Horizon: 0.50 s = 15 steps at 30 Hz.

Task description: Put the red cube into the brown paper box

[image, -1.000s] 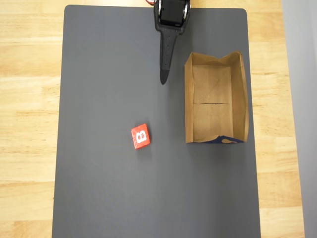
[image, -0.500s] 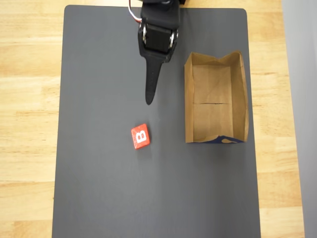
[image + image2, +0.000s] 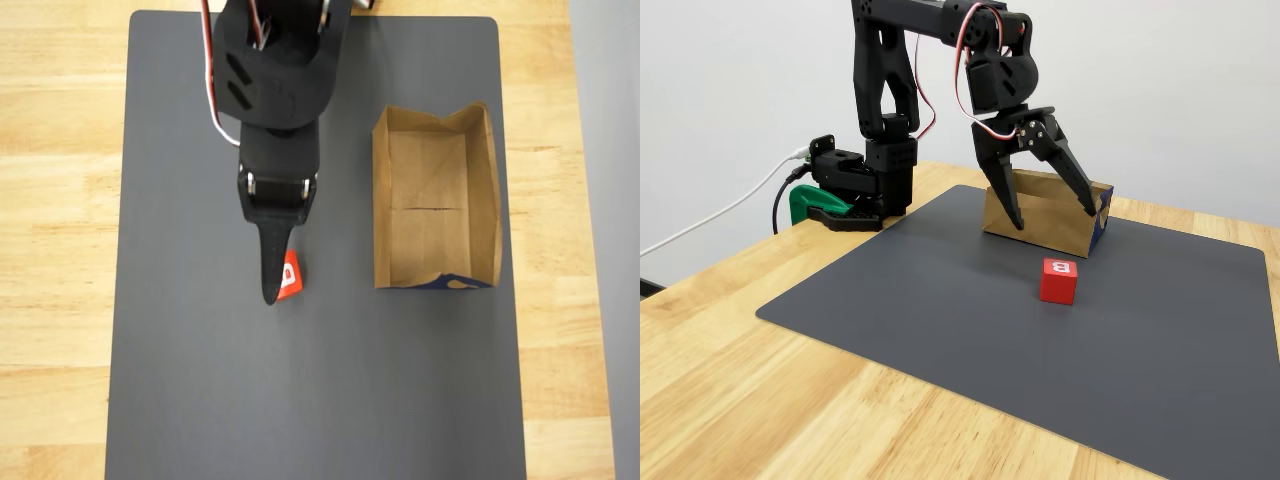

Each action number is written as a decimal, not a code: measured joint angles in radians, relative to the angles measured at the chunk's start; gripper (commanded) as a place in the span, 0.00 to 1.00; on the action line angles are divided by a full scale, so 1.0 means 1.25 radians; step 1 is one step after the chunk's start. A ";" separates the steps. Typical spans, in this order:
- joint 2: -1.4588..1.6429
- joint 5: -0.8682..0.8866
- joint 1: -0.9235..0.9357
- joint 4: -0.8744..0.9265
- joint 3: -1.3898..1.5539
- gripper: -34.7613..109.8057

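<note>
In the fixed view the gripper (image 3: pixel 1057 216) hangs above the red cube (image 3: pixel 1059 281) with its two fingers spread wide apart, holding nothing and not touching the cube. The cube rests on the dark grey mat (image 3: pixel 940 300), about in the middle of it, with a white letter "B" on its top face. In the overhead view the black gripper (image 3: pixel 270 290) covers the left part of the cube (image 3: pixel 291 276). The brown paper box (image 3: pixel 435 205) stands near the right edge of the mat (image 3: pixel 180 380), well apart from the cube.
</note>
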 measured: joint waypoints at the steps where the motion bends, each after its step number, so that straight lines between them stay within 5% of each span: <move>1: -0.022 -0.011 0.004 0.009 -0.020 0.50; 15: -0.335 -0.147 0.036 0.130 -0.291 0.51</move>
